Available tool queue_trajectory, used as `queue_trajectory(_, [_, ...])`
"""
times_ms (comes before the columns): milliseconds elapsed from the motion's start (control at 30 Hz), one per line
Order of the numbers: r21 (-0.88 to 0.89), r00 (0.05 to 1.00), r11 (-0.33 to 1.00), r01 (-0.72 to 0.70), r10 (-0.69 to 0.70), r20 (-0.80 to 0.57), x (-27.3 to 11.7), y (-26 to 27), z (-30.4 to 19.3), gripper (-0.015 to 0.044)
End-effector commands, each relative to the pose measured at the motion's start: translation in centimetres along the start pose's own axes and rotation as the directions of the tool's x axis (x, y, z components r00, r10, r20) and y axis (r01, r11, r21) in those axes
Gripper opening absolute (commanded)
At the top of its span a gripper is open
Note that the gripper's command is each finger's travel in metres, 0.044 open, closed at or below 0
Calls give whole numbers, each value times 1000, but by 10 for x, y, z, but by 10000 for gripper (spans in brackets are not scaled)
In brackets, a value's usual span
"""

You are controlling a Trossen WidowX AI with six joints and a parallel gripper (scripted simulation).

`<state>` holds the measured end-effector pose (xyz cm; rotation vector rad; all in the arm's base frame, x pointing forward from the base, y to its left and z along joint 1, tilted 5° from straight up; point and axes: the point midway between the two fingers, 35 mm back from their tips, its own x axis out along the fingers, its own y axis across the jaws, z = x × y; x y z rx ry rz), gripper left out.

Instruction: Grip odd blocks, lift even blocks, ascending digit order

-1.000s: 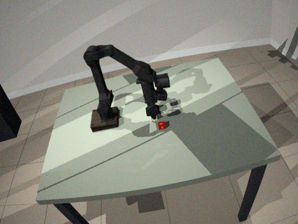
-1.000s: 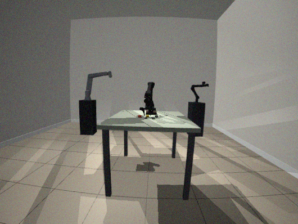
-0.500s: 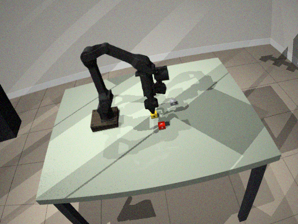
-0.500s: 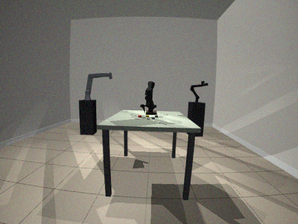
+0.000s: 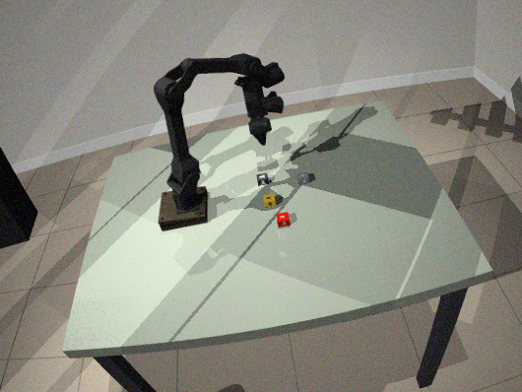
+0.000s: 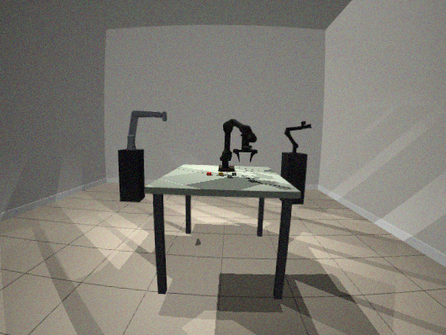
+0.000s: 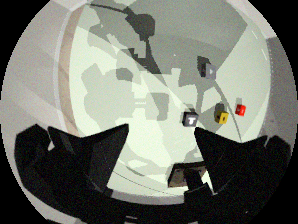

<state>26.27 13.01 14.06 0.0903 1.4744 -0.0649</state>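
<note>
My gripper [image 5: 261, 143] [image 6: 246, 161] [image 7: 162, 129] is open and empty, high above the table, with its fingers pointing down. A dark block [image 5: 262, 179] [image 6: 234, 173] [image 7: 190, 120] with a white mark stands nearest below it, off to the right finger's side in the wrist view. A grey block [image 5: 303, 178] [image 6: 230, 176] [image 7: 209, 71] stands apart from it. A yellow block [image 5: 269, 200] [image 6: 220, 173] [image 7: 222, 117] has a dark mark, and a red block [image 5: 283, 220] [image 6: 209, 173] [image 7: 240, 110] has a pale one. The digits are too small or blurred to read surely.
The blocks stand on a pale green table [image 5: 163, 305] [image 6: 223, 193] crossed by shadows. The arm's brown base [image 5: 183, 217] [image 7: 178, 175] stands left of the blocks in the top view. Two other arms on black pedestals [image 6: 131, 177] [image 6: 294, 172] stand beyond the table.
</note>
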Motion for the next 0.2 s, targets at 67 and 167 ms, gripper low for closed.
queue_trajectory(67, [0, 1000, 1000, -4, 4, 10, -18, 45, -18, 400])
queue_trajectory(167, [0, 1000, 1000, -4, 4, 10, -18, 45, -18, 400])
